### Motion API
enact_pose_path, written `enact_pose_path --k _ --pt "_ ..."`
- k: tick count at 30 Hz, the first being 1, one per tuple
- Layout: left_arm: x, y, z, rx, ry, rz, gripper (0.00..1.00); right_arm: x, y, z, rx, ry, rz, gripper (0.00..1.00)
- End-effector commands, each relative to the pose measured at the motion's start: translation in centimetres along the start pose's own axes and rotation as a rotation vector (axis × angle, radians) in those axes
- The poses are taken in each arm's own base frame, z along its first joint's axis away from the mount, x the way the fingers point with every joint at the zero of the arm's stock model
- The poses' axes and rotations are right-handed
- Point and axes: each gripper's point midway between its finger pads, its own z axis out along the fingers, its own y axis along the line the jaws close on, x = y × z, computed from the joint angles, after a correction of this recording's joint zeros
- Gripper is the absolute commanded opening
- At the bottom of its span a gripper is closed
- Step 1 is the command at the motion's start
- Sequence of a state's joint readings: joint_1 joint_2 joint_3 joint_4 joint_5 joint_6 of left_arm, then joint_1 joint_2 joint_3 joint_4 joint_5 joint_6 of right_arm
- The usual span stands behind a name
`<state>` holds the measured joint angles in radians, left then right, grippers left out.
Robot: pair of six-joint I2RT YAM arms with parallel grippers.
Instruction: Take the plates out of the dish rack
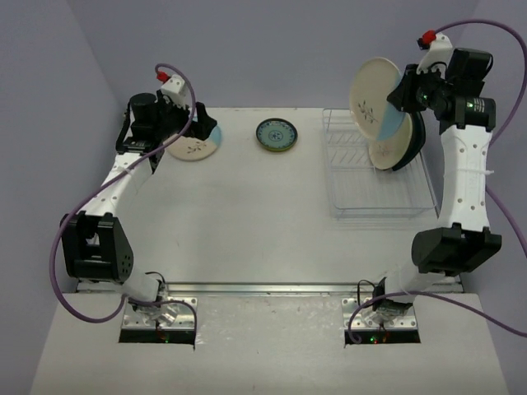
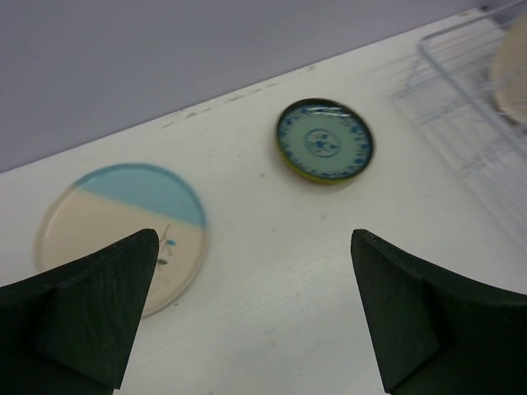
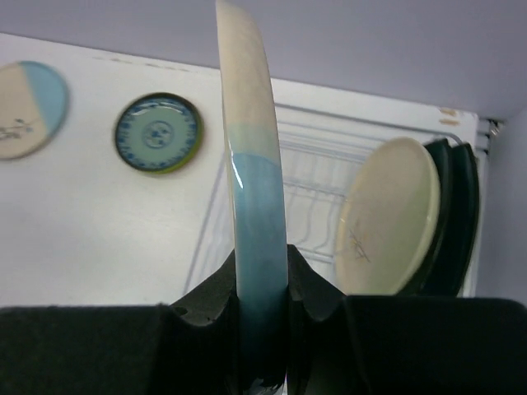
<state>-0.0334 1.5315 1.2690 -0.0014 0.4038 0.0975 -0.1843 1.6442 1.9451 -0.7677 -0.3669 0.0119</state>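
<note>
Plate (image 1: 372, 89), cream and blue, stands on edge clamped in the right gripper (image 3: 262, 284) above the dish rack (image 1: 380, 202). Worktop with two flat plates lies to its left, where the left gripper (image 2: 255, 317) hangs, jaws apart (racked plates (image 3: 387, 218), perhaps three, stand behind).

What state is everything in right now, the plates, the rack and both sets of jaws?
Dish rack, partly loaded.
Held cream-and-blue plate, on edge, raised over the rack.
Cream plate in rack, standing on edge.
Dark-teal plate, standing behind it in the rack.
Flat cream-and-blue plate, lying on the table.
Teal-patterned plate, lying flat on the table.
Left jaws, open, empty.
Right jaws, shut on the held plate.
</note>
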Motion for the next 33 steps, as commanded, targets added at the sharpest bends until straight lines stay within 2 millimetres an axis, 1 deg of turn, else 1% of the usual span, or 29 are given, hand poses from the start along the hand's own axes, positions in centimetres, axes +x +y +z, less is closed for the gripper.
enact_pose_path --k 1,3,4,5,6,7,8,10,12,14,15,16,17,18,19,22,26,27,30,33 --pt "-5.0 -11.0 -4.7 0.547 -0.107 0.012 1.0 -3.1 10.0 -2.6 -0.403 -0.162 -0.199 0.0" --pt "-4.9 -12.9 -5.6 0.636 -0.099 0.018 1.0 -0.3 13.5 -2.3 -0.511 -0.101 -0.274 0.0" --pt "-4.9 -13.7 -6.1 0.673 -0.099 0.024 1.0 0.6 15.6 -2.5 -0.56 -0.084 -0.303 0.0" --pt "-4.8 -14.2 -6.4 0.693 -0.098 0.026 0.99 1.2 15.9 -2.4 -0.567 -0.076 -0.321 0.0" --pt "-4.8 -14.7 -6.7 0.711 -0.096 0.028 0.98 2.4 18.4 -2.5 -0.629 -0.058 -0.353 0.0" --pt "-4.5 -15.7 -7.1 0.749 -0.087 0.027 0.96 4.2 20.0 -2.4 -0.666 -0.03 -0.381 0.0" --pt "-4.2 -16.2 -7.2 0.766 -0.079 0.024 0.94 4.9 21.7 -2.6 -0.697 -0.024 -0.41 0.0" --pt "-2.9 -17.0 -7.1 0.784 -0.032 0.002 0.91 6.6 23.5 -2.6 -0.733 -0.003 -0.447 0.0" --pt "-2.0 -17.2 -7.0 0.781 -0.017 0.022 0.87 7.7 25.6 -3.1 -0.769 0.004 -0.496 0.0" --pt "-0.8 -17.5 -7.0 0.793 0.003 0.036 0.83 8.7 27.0 -3.4 -0.791 0.021 -0.528 0.0" --pt "-0.4 -17.7 -7.2 0.81 0.008 0.044 0.81 8.9 27.3 -3.5 -0.799 0.026 -0.535 0.0" --pt "0.2 -18.4 -7.6 0.848 0.017 0.057 0.8 9.1 27.5 -3.5 -0.804 0.03 -0.54 0.0" --pt "1.0 -19.2 -8.0 0.885 0.03 0.082 0.79 9.3 27.7 -3.6 -0.807 0.034 -0.545 0.0" --pt "2.3 -19.5 -8.3 0.904 0.054 0.124 0.79 9.5 27.9 -3.6 -0.81 0.038 -0.55 0.0" --pt "3.1 -19.9 -8.6 0.924 0.07 0.158 0.78 9.7 28.0 -3.5 -0.808 0.041 -0.557 0.0" --pt "5.3 -21.7 -9.3 0.99 0.113 0.234 0.78 10.3 28.0 -3.2 -0.8 0.05 -0.577 0.0" --pt "7.8 -23.1 -9.6 1.022 0.181 0.307 0.76 10.8 28.2 -3.2 -0.804 0.055 -0.601 0.0" --pt "8.3 -23.7 -9.7 1.035 0.19 0.324 0.75 10.8 28.3 -3.3 -0.808 0.053 -0.603 0.0" --pt "8.6 -24.0 -9.4 1.037 0.197 0.329 0.65 10.8 28.7 -3.7 -0.827 0.044 -0.604 0.0" --pt "8.1 -24.0 -8.9 1.02 0.183 0.322 0.57 10.9 29.0 -4.2 -0.845 0.039 -0.606 0.0"
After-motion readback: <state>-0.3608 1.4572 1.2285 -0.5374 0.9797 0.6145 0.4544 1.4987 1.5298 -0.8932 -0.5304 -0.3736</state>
